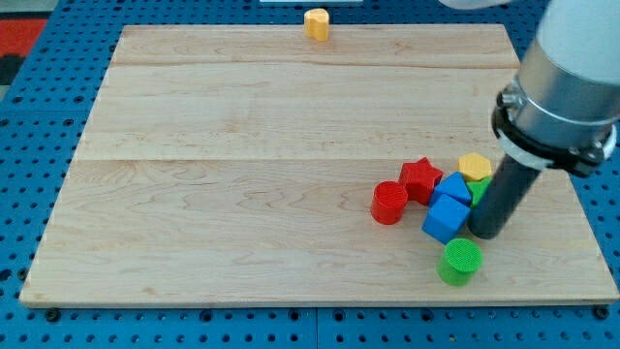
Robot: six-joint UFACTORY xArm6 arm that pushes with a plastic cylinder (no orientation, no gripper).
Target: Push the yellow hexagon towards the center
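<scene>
A big wooden board (242,145) lies on a blue table full of little holes (39,107). The robot arm has no claw to open or shut, just a dark rod, and its tip (484,234) sits down near the view's bottom right.

Close by the tip is a bunch of small blocks. The yellow hexagon block (475,166) is at the top of the bunch, just above the rod and to its left. I cannot tell if the rod touches it. Under it peeks a bit of a green block (476,190). Two blue blocks (451,187) (446,220) sit just left of the tip, the lower one right against it. Further left are a red star block (420,178) and a red round block (389,202). A green round block (460,261) sits alone below the tip. Far away, at the view's top edge, is another small yellow block (317,22).

The hexagon looks small, hard and light, so I think it will slide easily on the smooth wood. It may spin if pushed on a corner. The rod should press on its flat right side and push it left, toward the middle. The other blocks are crowded near it and might get shoved along too.
</scene>
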